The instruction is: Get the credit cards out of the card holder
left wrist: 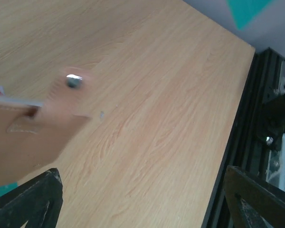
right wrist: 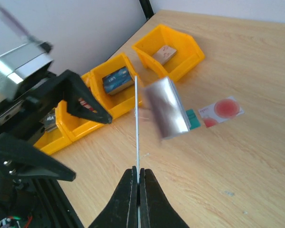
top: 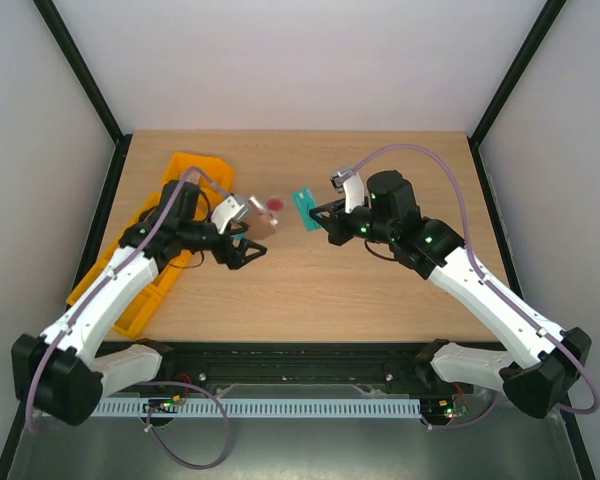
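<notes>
Card holder [right wrist: 167, 108] is a brown blur over the table [top: 380, 290], clear of the left gripper [top: 245, 245], whose jaws gape wide; the pale red-dot card [right wrist: 222, 109] lies flat just beside it; the right gripper [right wrist: 137, 170] is pressed together on the teal card [top: 305, 208], held edge-up, with orange bins [right wrist: 166, 54] beyond

The top camera looked down from behind over the whole table [top: 310, 290]; the wrist cameras sat low and close (facing each other), both catching the holder [right wrist: 167, 108] and teal card [left wrist: 247, 10]
</notes>
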You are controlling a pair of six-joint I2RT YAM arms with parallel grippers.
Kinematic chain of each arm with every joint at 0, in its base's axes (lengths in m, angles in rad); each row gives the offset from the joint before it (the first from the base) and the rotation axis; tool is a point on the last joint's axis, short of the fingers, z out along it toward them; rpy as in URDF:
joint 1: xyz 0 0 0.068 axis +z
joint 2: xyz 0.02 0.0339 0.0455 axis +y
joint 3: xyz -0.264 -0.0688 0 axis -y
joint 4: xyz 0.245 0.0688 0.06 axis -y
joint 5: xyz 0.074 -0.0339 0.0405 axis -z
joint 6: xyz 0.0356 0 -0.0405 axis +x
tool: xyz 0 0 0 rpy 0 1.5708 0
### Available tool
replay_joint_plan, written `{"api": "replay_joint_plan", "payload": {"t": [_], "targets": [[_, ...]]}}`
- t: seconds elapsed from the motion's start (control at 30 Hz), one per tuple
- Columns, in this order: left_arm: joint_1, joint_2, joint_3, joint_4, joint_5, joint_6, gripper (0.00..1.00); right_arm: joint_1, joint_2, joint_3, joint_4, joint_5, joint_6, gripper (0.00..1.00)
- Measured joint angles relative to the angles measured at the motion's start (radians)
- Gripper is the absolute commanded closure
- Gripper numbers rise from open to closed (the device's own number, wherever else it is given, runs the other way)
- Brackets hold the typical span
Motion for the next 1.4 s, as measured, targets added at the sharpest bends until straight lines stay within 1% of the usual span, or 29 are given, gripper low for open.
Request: {"api": "replay_joint_plan", "payload": {"t": [0.03,0.1,0.2,0.27,0.37,0.43,0.5,0.57,0.6,0.7,0.77,0.87,0.93,1.0,1.07,1.17,1.23,1.3,1.33,1.4], "targets": [[0.000,-0.030,-0.011,-0.015,0.002,0.013,0.14,0.000,0.009,0.000,0.000,-0.008,0.005,0.98],[-0.019,-0.069,-0.055,-0.044,0.006,0.044,0.13,0.000,0.015,0.000,-0.004,-0.021,0.014,0.98],[-0.086,-0.077,-0.103,-0.124,0.033,0.094,0.13,0.000,-0.001,0.000,-0.005,-0.045,0.032,0.98],[-0.125,-0.082,-0.101,-0.178,0.066,0.133,0.13,0.000,-0.032,-0.005,-0.003,-0.064,0.051,0.98],[-0.138,-0.090,-0.068,-0.234,0.088,0.169,0.11,0.000,-0.108,-0.047,0.024,-0.098,0.085,0.98],[-0.138,-0.090,-0.005,-0.274,0.081,0.195,0.10,0.000,-0.136,-0.069,0.031,-0.120,0.108,0.98],[-0.138,-0.088,0.088,-0.315,0.063,0.229,0.07,0.000,-0.131,-0.072,0.032,-0.136,0.126,0.98],[-0.137,-0.079,0.215,-0.360,0.032,0.261,0.03,0.001,-0.105,-0.071,0.033,-0.138,0.130,0.98],[-0.137,-0.070,0.302,-0.386,0.008,0.280,0.01,0.002,-0.086,-0.069,0.032,-0.137,0.130,0.98],[-0.137,-0.071,0.519,-0.431,-0.069,0.336,0.01,0.007,-0.027,-0.038,0.024,-0.135,0.127,0.98],[-0.136,-0.100,0.600,-0.438,-0.120,0.380,0.01,0.016,0.018,-0.005,0.016,-0.135,0.121,0.98],[-0.136,-0.192,0.621,-0.442,-0.192,0.496,0.01,0.061,0.097,0.106,-0.010,-0.131,0.105,0.98],[-0.136,-0.291,0.573,-0.400,-0.253,0.613,0.01,0.114,0.145,0.187,-0.015,-0.127,0.091,0.98],[-0.136,-0.430,0.448,-0.291,-0.317,0.756,0.01,0.159,0.165,0.231,-0.011,-0.134,0.080,0.98],[-0.136,-0.596,0.269,-0.152,-0.368,0.950,0.01,0.189,0.164,0.240,-0.003,-0.155,0.080,0.98],[-0.137,-0.827,-0.074,0.168,-0.381,1.291,0.03,0.206,0.163,0.235,0.039,-0.201,0.100,0.98],[-0.136,-0.873,-0.232,0.297,-0.358,1.459,0.04,0.215,0.163,0.222,0.078,-0.233,0.121,0.98],[-0.136,-0.864,-0.330,0.369,-0.343,1.591,0.05,0.228,0.164,0.206,0.114,-0.257,0.141,0.98],[-0.136,-0.859,-0.365,0.403,-0.341,1.646,0.08,0.239,0.169,0.201,0.130,-0.269,0.150,0.98],[-0.136,-0.858,-0.420,0.473,-0.340,1.730,0.18,0.260,0.180,0.196,0.153,-0.284,0.164,0.98]]}}
